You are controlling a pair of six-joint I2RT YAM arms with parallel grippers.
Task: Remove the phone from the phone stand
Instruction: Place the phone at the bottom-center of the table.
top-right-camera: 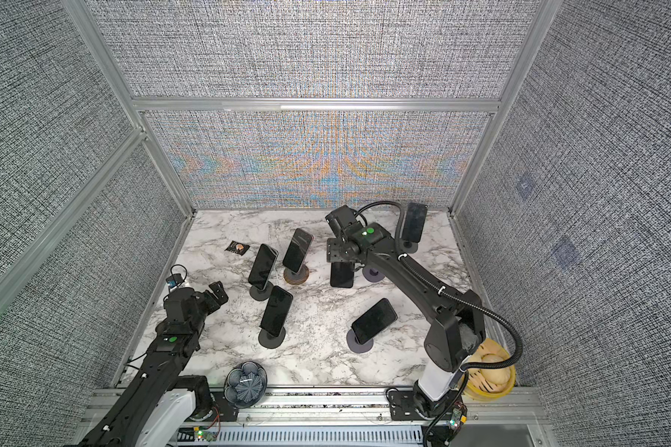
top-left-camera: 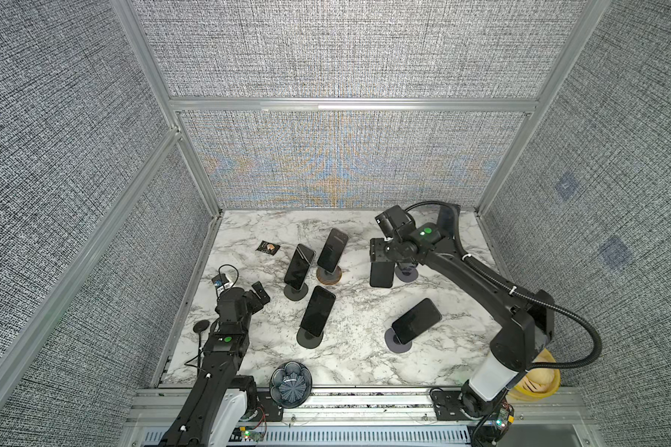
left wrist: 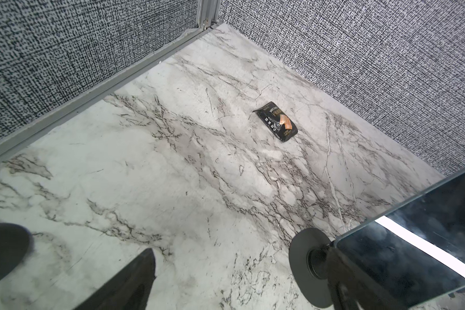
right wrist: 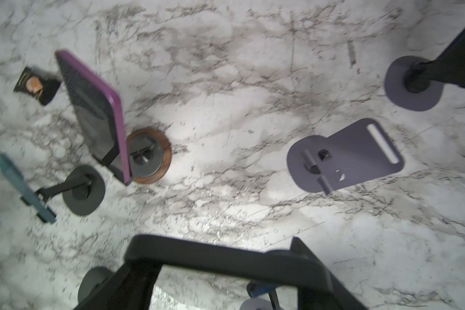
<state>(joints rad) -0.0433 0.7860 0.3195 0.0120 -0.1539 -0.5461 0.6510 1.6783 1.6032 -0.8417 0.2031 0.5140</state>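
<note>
Yellow basket [top-right-camera: 492, 393] holds rolls [top-right-camera: 491, 360]; right tool [top-left-camera: 382, 263] grips phone [top-left-camera: 381, 276]; left tool [top-left-camera: 257, 297] open.

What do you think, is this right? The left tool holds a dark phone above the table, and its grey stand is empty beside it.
Not quite. The right tool holds the dark phone above the table, as both top views show; the left tool is open and empty. The grey stand is indeed empty beside it.

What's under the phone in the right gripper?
Only bare marble table shows below the phone; the empty grey stand sits beside it. The spot directly beneath is covered by the phone.
</note>
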